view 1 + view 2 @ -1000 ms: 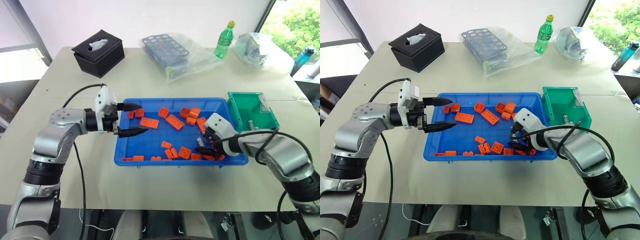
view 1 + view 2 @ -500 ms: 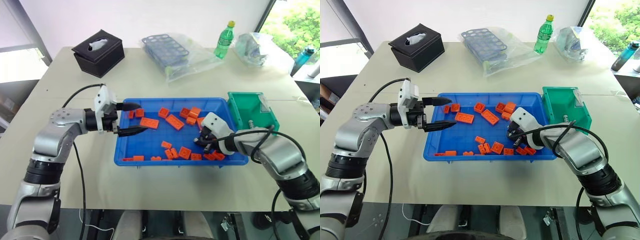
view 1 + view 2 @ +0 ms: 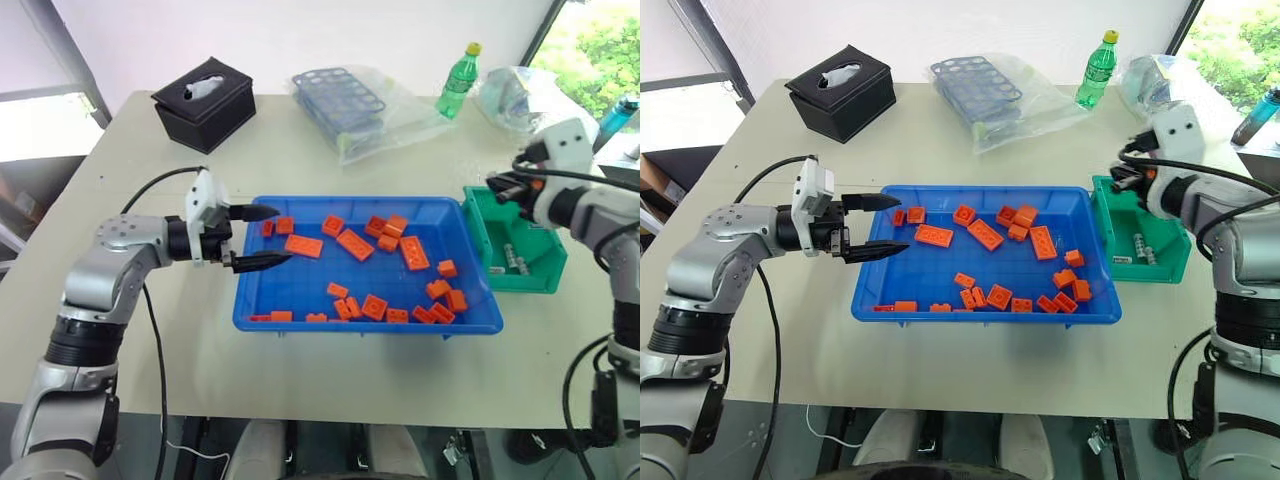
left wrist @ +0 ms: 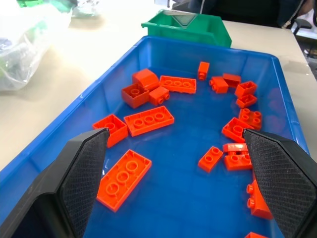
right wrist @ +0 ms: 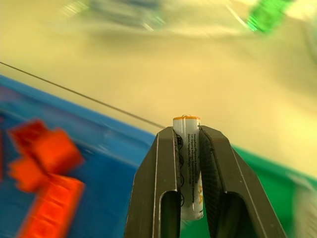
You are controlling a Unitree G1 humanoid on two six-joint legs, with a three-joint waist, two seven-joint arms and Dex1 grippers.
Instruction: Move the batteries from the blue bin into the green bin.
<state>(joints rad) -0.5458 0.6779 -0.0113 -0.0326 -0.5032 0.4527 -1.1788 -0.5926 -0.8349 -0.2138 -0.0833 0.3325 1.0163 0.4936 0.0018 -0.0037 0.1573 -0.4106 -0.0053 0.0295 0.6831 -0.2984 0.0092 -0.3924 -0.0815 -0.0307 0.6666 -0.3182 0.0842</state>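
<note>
**Right wrist view: battery pinched, right gripper above green bin**

Right wrist view shows my right gripper (image 5: pixel 188 148) pressed onto one battery (image 5: pixel 187 163), white label with an orange cap end, standing upright between the two black fingers (image 5: pixel 158 183). From the head views I see that gripper (image 3: pixel 1127 170) raised over the far end of the green bin (image 3: pixel 1160 262), which sits just beside the right end of the blue bin (image 3: pixel 985 314). Three more batteries (image 3: pixel 1138 247) lie on the green bin's floor, two side by side and one apart near the bin's left side. I can't pick out any battery in the blue bin; orange bricks (image 3: pixel 985 234) are scattered across it, most toward the right half.

My left gripper (image 3: pixel 262 237) hovers level over the blue bin's left edge, fingers (image 4: pixel 81 173) spread wide, nothing between them, pointing across the bin.

Far side of the table (image 3: pixel 130 170): black tissue box (image 3: pixel 204 102), blue rack in a clear bag (image 3: pixel 345 100), green bottle (image 3: pixel 459 66).
</note>
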